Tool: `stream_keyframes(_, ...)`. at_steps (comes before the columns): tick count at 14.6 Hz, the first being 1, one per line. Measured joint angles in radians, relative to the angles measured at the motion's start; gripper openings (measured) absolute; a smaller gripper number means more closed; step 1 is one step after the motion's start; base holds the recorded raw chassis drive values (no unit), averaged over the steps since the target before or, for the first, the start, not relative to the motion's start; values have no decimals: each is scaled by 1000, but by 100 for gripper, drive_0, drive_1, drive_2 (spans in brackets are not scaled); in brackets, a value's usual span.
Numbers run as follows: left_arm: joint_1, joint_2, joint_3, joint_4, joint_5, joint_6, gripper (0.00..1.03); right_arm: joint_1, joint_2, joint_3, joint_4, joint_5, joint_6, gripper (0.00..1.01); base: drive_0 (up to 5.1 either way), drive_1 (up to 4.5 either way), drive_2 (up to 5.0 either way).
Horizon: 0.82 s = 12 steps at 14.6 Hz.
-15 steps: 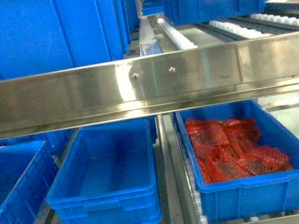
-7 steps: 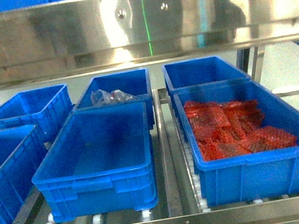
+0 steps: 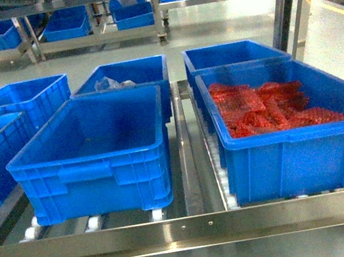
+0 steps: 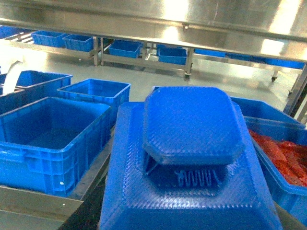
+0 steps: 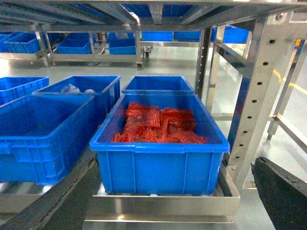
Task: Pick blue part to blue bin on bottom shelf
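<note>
Blue part riding close under the left wrist camera, bottom shelf (image 3: 190, 228) ahead.

Two blue crates are sitting at the near edge: an empty bin (image 3: 91, 159) left, a bin of red mesh packets (image 3: 292, 127) right, more crates farther back. The blue part (image 4: 192, 158) is filling the left wrist view, apparently being carried; the right gripper's jaws are showing, open, and the left's are partly closed, most likely on the part.

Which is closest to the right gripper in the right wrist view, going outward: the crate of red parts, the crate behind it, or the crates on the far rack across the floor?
1. Crate of red parts: directly ahead, at the front.
2. Crate behind it: same lane, one row back.
3. Far-rack crates: across the floor, upper left.
</note>
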Motion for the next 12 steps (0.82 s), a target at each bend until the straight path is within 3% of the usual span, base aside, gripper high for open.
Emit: stream_keyframes(12, 0, 0, -1, -4, 0, 0, 43, 0, 0, 0, -2, 1, 0, 98, 0, 0, 0)
